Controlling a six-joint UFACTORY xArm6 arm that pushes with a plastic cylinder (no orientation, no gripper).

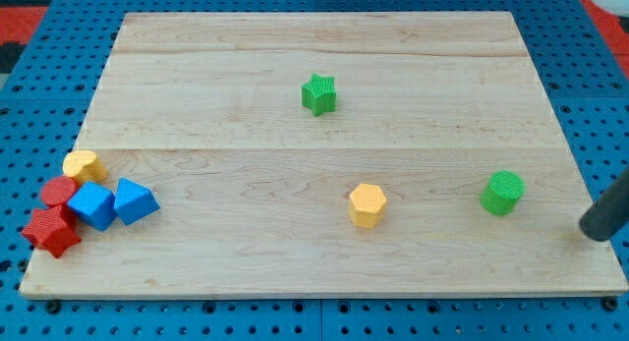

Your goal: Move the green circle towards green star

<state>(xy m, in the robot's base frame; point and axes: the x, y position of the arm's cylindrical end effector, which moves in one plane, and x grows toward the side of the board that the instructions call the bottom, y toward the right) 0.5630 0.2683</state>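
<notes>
Wooden board (pixel 324 253) is filling most of the view, lying pale and planked on a blue pegboard surface (pixel 39 95) that is showing around its edges. Taking the green star (pixel 318 94) as the landmark, everything else is sitting below it in the view.

Largest among the small things, my rod is entering from the view's right edge, and my tip (pixel 593 230) is resting far to the right of the star and well below it, near the board's right edge. It is a bare rod with nothing to open or close, and it is gripping nothing. It is standing near the green circle (pixel 503 193), on that block's right and slightly lower, with a clear gap between them.

The green circle is sitting well apart from the star, down and to the right of it. A yellow hexagon (pixel 367 204) is lying below the star, slightly to its right, between star and circle in the left-right sense.

Far down and to the left of the star, a cluster is crowding the board's left edge: two blue blocks (pixel 114 203), two red blocks (pixel 53 218), and a yellow block (pixel 85 165) at the cluster's top.
</notes>
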